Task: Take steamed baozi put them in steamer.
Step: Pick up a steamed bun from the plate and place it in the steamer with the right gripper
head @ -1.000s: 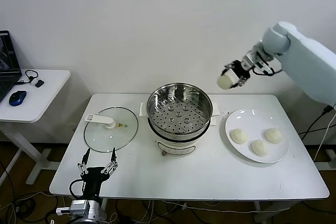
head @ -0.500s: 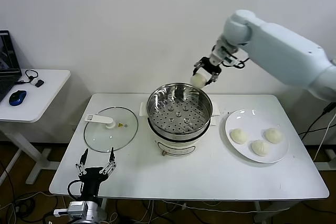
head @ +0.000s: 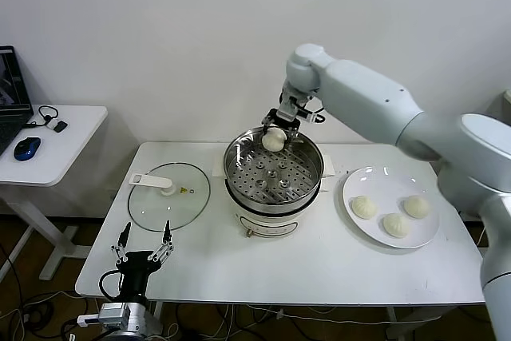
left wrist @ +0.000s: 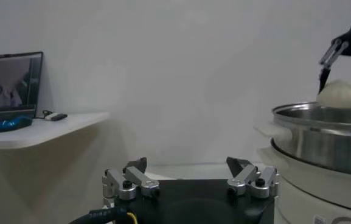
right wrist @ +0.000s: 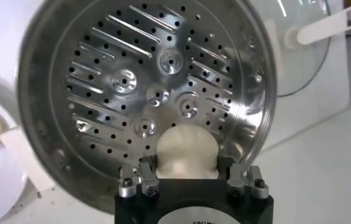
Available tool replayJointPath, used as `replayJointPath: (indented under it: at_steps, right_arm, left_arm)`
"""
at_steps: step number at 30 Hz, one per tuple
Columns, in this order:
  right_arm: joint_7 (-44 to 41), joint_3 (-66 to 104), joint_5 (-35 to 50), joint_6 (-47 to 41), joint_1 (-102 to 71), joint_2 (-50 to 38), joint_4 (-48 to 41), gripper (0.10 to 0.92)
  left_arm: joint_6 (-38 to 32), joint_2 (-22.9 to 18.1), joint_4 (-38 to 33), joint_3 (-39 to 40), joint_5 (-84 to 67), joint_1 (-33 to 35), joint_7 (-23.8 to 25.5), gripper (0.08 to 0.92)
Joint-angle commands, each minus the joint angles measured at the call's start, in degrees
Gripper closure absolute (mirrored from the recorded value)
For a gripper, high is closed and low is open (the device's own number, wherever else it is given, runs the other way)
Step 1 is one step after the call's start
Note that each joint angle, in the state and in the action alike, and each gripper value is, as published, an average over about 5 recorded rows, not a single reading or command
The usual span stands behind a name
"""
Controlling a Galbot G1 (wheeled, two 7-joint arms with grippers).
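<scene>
- Right gripper (head: 275,138) is clamping one steamed baozi (head: 274,140) between its fingers (right wrist: 146,178), jaws narrowed to the bun's width.
- It is hanging just above the far rim of the steamer (head: 274,172), bun over the far part of the perforated tray (right wrist: 145,91); bun is not touching the tray.
- Right wrist view is looking straight down past the held bun (right wrist: 185,152) into the pot: tray is showing slots, round holes and raised dimples, with nothing lying on it.
- Left wrist view is showing the same bun (left wrist: 339,95) just above the steel rim (left wrist: 321,112), pinched by the dark fingers.
- Steamer is sitting on a white electric base (head: 267,220) at mid-table, lid off.
- Glass lid (head: 168,196) with white handle is lying flat on the table (head: 319,265), to the robot's left of the steamer, apart from it.
- White plate (head: 390,207) is sitting to the robot's right of the steamer, holding three more baozi (head: 394,224), grouped but not touching.
- Left gripper (head: 143,249) is waiting low at the near-left table edge, jaws spread, holding nothing.
- Side desk (head: 49,143) further left is carrying a blue mouse (head: 26,148) and a laptop (left wrist: 12,81).
</scene>
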Motion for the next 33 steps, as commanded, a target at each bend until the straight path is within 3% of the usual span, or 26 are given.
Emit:
replayJointPath:
  at_steps: [1, 7, 15, 20, 28, 33]
  right_arm:
    - [0.3, 2.5, -7.8, 2.3, -3.2, 3.0, -3.3, 0.381]
    - [1.6, 7.6, -15.8, 5.2, -5.1, 4.4, -6.5, 0.381]
    - [2.3, 9.0, -17.9, 5.7, -6.1, 5.3, -8.2, 0.380]
    - [2.4, 9.3, -17.9, 5.7, -6.7, 5.7, -8.6, 0.358]
    - [2.3, 8.9, -15.2, 5.7, -6.8, 5.5, -8.1, 0.210]
    - [0.0, 7.0, -8.6, 5.2, -5.4, 3.9, -5.9, 0.203]
  left_arm:
    - [0.0, 0.0, 0.1, -0.1, -0.1, 0.1, 0.0, 0.177]
    - [-0.1, 0.0, 0.3, -0.1, -0.2, 0.1, 0.0, 0.177]
    - [-0.1, 0.0, 0.4, -0.1, -0.3, 0.0, -0.1, 0.177]
    - [0.0, 0.0, 0.6, -0.1, -0.3, -0.1, -0.1, 0.177]
    - [0.0, 0.0, 0.7, -0.2, -0.3, -0.1, -0.2, 0.177]
    - [0.2, 0.0, 0.5, -0.1, -0.3, -0.2, -0.2, 0.177]
